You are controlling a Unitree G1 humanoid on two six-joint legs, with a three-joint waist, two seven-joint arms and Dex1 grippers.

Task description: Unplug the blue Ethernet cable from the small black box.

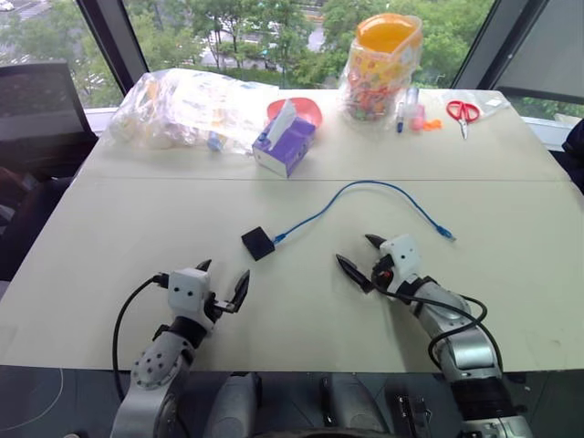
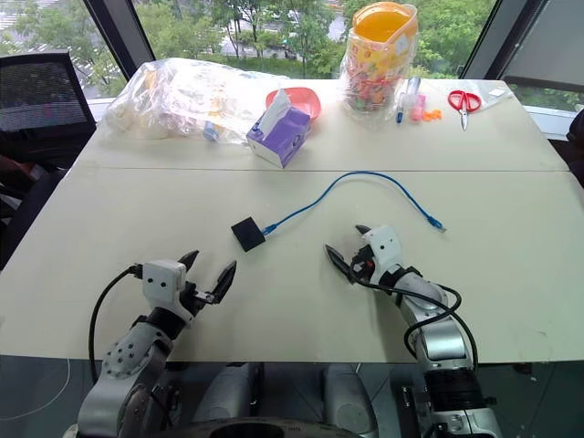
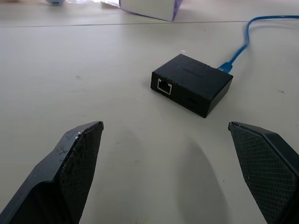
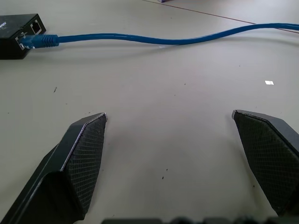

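The cable (image 1: 365,192) remains plugged into the box (image 1: 258,243) at mid-table, its cord arcing away to a free plug near the right side. The left gripper (image 1: 222,285) sits near the box with fingers spread wide, holding nothing; the right gripper (image 1: 362,256) is likewise wide open and empty, just short of the cord. Behind lie a tissue box (image 1: 285,144), scissors (image 1: 464,113) and what looks like a candy jar (image 1: 381,66).

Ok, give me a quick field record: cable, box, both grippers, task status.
cable: blue Ethernet cable lies on the table, one plug in the box, other end free
box: small black box sits flat on the table, untouched
left gripper: open, short of the box
right gripper: open, near the cable, holding nothing
status: still plugged in
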